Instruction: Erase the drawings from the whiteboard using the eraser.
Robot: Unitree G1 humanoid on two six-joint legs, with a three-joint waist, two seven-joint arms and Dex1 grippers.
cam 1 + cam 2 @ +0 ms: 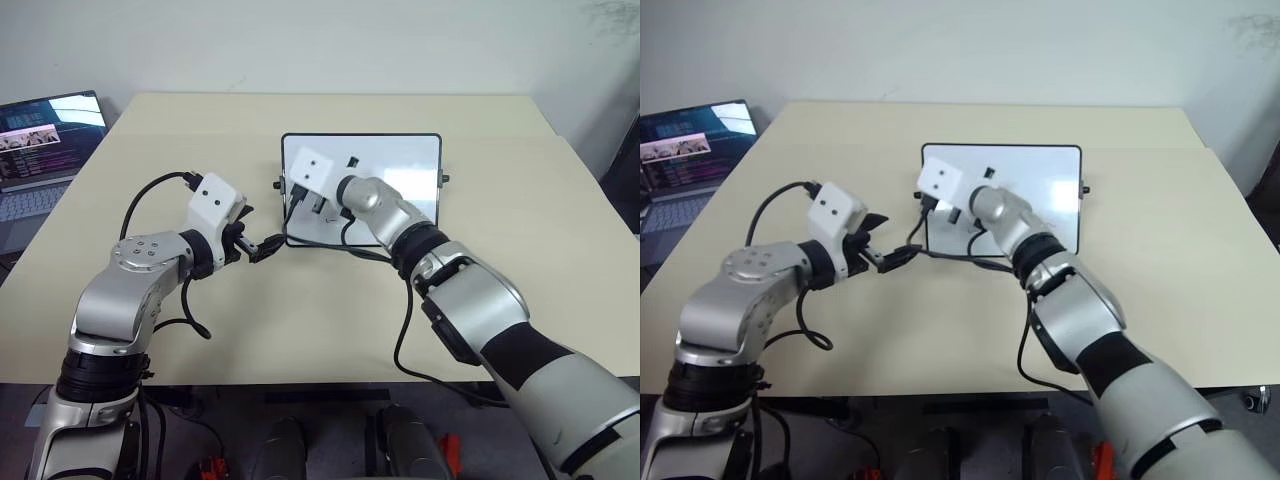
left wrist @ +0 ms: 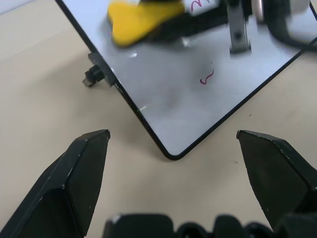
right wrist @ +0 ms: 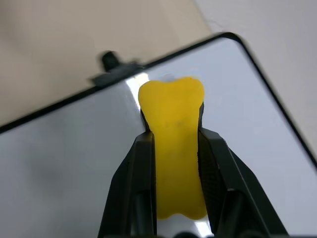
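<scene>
Both head views look forward and down over the surface [image 1: 300, 330]; both wrist views look closely at the whiteboard [image 2: 168, 99], their shared ground.

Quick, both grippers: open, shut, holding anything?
Left gripper: open, holding nothing, near the whiteboard corner.
Right gripper: shut on the eraser, over the whiteboard.

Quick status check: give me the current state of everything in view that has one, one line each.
Whiteboard: flat on the table, partly wiped.
Drawings: red squiggles left near the board's corner.
Eraser: gripped, over the board.
Right gripper: shut on the eraser.
Left gripper: open, empty, at the board's corner.
Laptop: open, screen on.
</scene>
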